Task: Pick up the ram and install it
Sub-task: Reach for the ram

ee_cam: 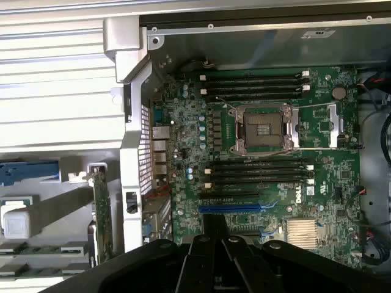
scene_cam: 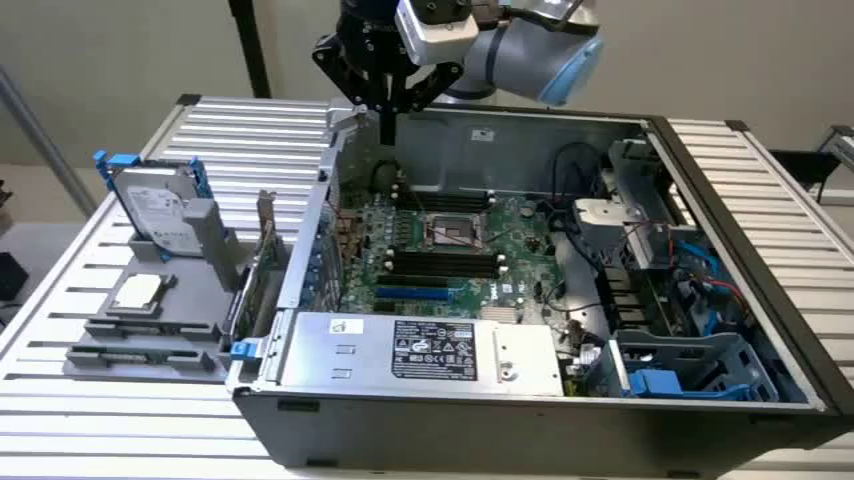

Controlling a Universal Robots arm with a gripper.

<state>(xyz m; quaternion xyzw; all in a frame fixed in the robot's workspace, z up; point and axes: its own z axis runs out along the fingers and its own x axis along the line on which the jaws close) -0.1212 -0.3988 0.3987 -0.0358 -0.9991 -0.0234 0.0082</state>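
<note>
In the exterior view we see the gripper (scene_cam: 387, 128) above the rear wall of the open computer case (scene_cam: 534, 430), its fingers pressed together and pinching nothing. The ram (scene_cam: 266, 235) stands on edge in the gray holder (scene_cam: 147, 350) on the exterior view's left, in the low slots at its front and well apart from the gripper. The power supply (scene_cam: 414, 350) carries labels we cannot read.

In the wrist view the gripper (ee_cam: 214, 241) hangs over the motherboard (ee_cam: 269, 201), where 2 banks of black slots flank the processor socket (ee_cam: 264, 127). The ram (ee_cam: 101, 213) stands outside the case wall. We read "DELL" on the board.

We judge the ram's low spot risky: fingers could clip the holder or tip the stick, and a tilted grip could jam it in a slot.
</note>
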